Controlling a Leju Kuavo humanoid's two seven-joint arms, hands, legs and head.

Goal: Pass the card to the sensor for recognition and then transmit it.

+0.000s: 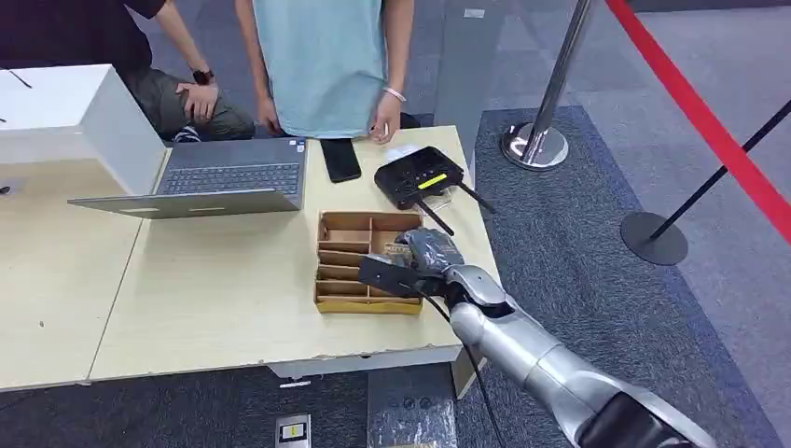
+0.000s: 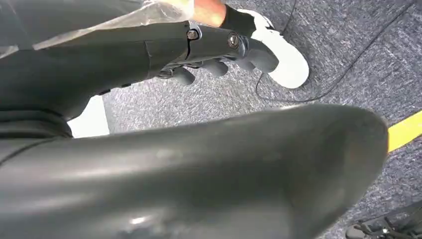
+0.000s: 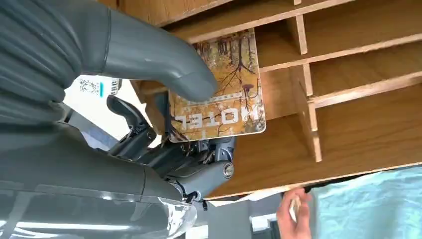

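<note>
Over the wooden compartment tray (image 1: 340, 280) at the near right part of the light table (image 1: 224, 308), the right hand (image 1: 424, 257) is positioned, its silver arm entering from below. In the right wrist view a card (image 3: 219, 89) is seen pinched between the thick grey thumb (image 3: 159, 55) and the darker fingers (image 3: 199, 159) beneath it. The word "MOTEL" is read on the card face, inverted in that turned view, beneath a print of bare trees in autumn tones; a smaller line of text above it is too blurred to read. The card is held flat, face toward the camera, its long axis running across the line of lettering and its free end projecting past the thumb over the tray's dividers. Whether the card touches the tray cannot be told.

Beyond the tray, a black sensor unit (image 1: 420, 175) with a lit yellow-green strip and two antennae is noted, with a dark phone (image 1: 341, 159) beside it and an open laptop (image 1: 215, 182) further left. A white box (image 1: 65, 117) stands at the far left. Two persons are present at the far edge.

The left hand (image 2: 214, 55) is recorded in its wrist view above grey carpet, fully open, nothing seen in it.
</note>
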